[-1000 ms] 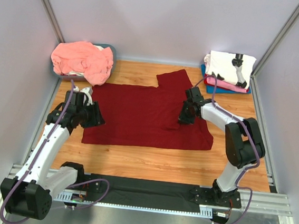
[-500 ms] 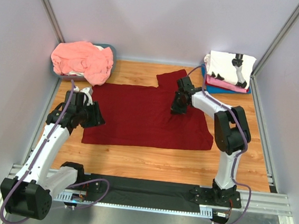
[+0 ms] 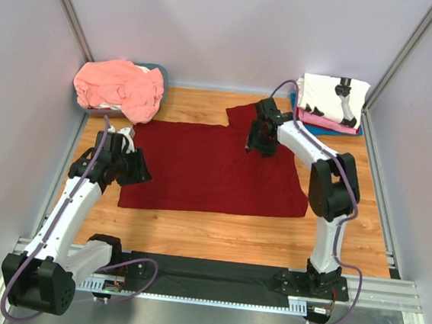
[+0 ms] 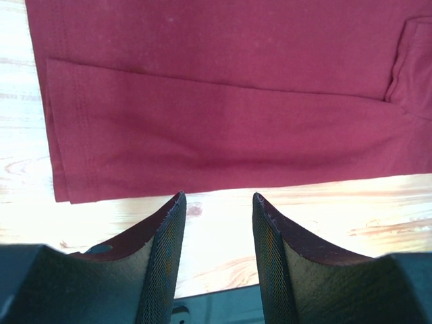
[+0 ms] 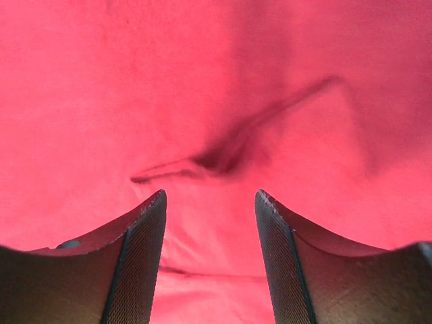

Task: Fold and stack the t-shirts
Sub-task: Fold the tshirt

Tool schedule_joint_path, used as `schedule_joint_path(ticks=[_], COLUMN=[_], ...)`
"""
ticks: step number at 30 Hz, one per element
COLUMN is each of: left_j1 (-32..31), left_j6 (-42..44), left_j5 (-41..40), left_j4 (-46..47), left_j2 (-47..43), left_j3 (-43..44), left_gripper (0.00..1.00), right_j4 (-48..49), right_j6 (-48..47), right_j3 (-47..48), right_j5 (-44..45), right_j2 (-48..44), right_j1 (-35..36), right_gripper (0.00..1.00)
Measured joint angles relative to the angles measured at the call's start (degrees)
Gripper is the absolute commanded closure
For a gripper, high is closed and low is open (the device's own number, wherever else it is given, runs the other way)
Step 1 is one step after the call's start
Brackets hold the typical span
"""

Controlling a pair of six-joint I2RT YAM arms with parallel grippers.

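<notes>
As things lie: dark red t-shirt (image 3: 200,168) spread flat mid-table (image 3: 216,235), one sleeve (image 3: 247,115) jutting toward the far side; near side already folded in.
Left gripper (image 4: 216,199): fingers spread, nothing between them. Poised by the shirt's near edge, towards its left end, likely so it can take that edge for a fold.
Right gripper (image 5: 209,196): fingers likewise apart, empty. Low over the cloth beside the sleeve, a small wrinkle (image 5: 223,158) right ahead. Whether it touches the cloth: cannot tell.
Finished stack: white printed t-shirt (image 3: 333,97) on top of pink t-shirt (image 3: 323,122) and blue t-shirt (image 3: 300,126), far right corner, out of the working area.
Waiting pile: salmon-pink t-shirt (image 3: 120,84) heaped on a grey bin (image 3: 160,70), far left.
Step in hand, my read: both arms lining up on opposite sides of the shirt for the next fold.
</notes>
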Motion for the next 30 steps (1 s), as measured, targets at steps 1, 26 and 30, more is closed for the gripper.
schedule_joint_path(ticks=[1,26,30], left_j1=[0.0,-7.8,-7.8], left_j6=[0.0,-17.0,-18.5], left_j5=[-0.2,-12.0,-15.4], left_j4=[0.0,6.1,6.5], left_j2=[0.2,1.2,0.3], left_j3=[0.0,-18.5,-19.2], left_gripper=[0.48,0.27,0.24], right_j4=[0.1,7.6,10.9], right_j6=[-0.3,5.6,5.5], right_j3=[-1.2,-62.6,-62.6], right_j5=[1.0,1.6,0.1], right_j2=[-2.0,-55.6,-51.0], right_j1=[0.0,-12.0,-14.2], right_gripper=[0.41,0.33,0.35])
